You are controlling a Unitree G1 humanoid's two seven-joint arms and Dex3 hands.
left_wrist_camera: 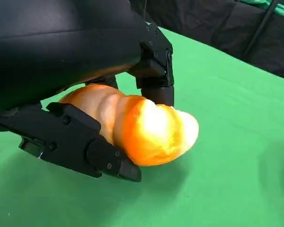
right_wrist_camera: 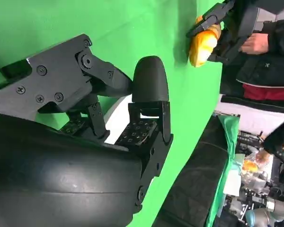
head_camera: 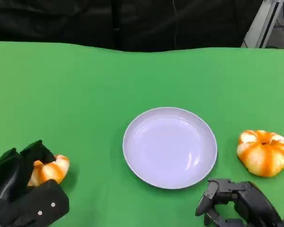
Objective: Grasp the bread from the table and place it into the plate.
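Note:
An orange, croissant-like bread (head_camera: 49, 171) is at the lower left of the green table, gripped by my left hand (head_camera: 19, 189). In the left wrist view its black fingers (left_wrist_camera: 80, 146) close around the bread (left_wrist_camera: 149, 130) from both sides, just over the cloth. The white round plate (head_camera: 170, 146) sits empty at the table's middle, to the right of the bread. My right hand (head_camera: 236, 201) rests near the front edge below the plate's right side and holds nothing. Its fingers (right_wrist_camera: 146, 90) are nearly closed.
A round, pumpkin-shaped orange bun (head_camera: 265, 152) lies right of the plate, just beyond my right hand. Dark curtains close off the far table edge (head_camera: 132, 47). A person's hand (right_wrist_camera: 255, 45) shows beyond the table in the right wrist view.

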